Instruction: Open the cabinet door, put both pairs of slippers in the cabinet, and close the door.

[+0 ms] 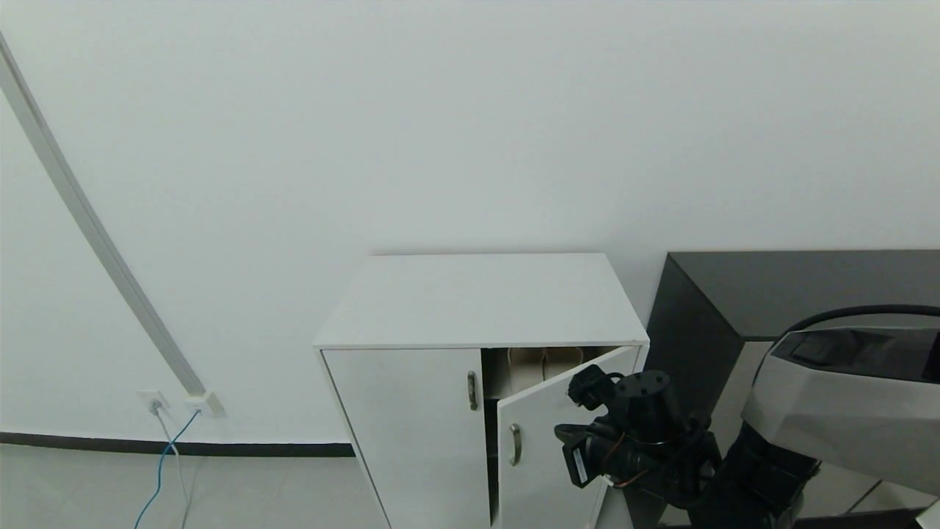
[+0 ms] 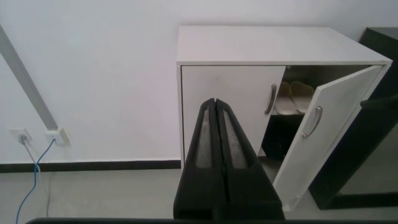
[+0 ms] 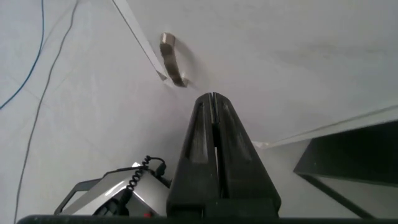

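Note:
The white cabinet (image 1: 477,301) stands against the wall with its left door (image 1: 411,426) closed and its right door (image 1: 547,441) swung partly open. Beige slippers (image 1: 543,364) lie on the upper shelf inside, seen through the gap, and they also show in the left wrist view as slippers (image 2: 295,98). My right gripper (image 3: 212,96) is shut and empty, pointing at the outer face of the right door, a little away from the door handle (image 3: 169,59). My right arm's wrist (image 1: 631,433) hangs just right of that door. My left gripper (image 2: 215,102) is shut and empty, held back from the cabinet front.
A black table (image 1: 800,286) stands close beside the cabinet on the right. Wall sockets with a blue and a white cable (image 1: 183,402) sit low on the wall at the left, under a slanting conduit (image 1: 88,220). Open floor lies left of the cabinet.

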### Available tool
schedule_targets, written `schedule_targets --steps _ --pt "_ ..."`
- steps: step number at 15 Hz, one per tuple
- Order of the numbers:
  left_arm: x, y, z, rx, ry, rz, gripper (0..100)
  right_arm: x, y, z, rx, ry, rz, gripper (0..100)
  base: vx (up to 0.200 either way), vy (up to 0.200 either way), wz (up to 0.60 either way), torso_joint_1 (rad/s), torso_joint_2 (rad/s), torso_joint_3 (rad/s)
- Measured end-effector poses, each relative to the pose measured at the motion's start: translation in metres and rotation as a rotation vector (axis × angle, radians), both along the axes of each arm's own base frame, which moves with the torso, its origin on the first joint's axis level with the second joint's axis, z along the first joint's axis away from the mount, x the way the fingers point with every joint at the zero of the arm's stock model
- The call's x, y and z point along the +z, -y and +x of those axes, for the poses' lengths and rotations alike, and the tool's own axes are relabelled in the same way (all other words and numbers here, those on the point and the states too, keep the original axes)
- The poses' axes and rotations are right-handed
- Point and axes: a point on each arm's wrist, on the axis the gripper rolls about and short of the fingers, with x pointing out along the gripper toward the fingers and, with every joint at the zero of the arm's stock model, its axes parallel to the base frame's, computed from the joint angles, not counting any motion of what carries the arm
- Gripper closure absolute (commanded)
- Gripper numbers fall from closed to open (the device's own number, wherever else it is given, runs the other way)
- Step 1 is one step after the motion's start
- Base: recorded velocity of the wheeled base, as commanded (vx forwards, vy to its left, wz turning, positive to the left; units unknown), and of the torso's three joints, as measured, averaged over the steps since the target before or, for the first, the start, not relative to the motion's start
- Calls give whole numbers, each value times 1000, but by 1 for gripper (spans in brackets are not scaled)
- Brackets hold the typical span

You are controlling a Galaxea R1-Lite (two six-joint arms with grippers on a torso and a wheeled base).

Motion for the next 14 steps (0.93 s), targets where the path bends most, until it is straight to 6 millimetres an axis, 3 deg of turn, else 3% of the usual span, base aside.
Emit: schedule_targets --steps 5,14 --pt "0 0 0 -2 0 0 100 -4 -13 24 -20 43 29 100 0 0 0 0 0 0" --pt "0 0 0 -3 0 0 100 -18 -15 63 -71 75 51 100 0 0 0 0 0 0"
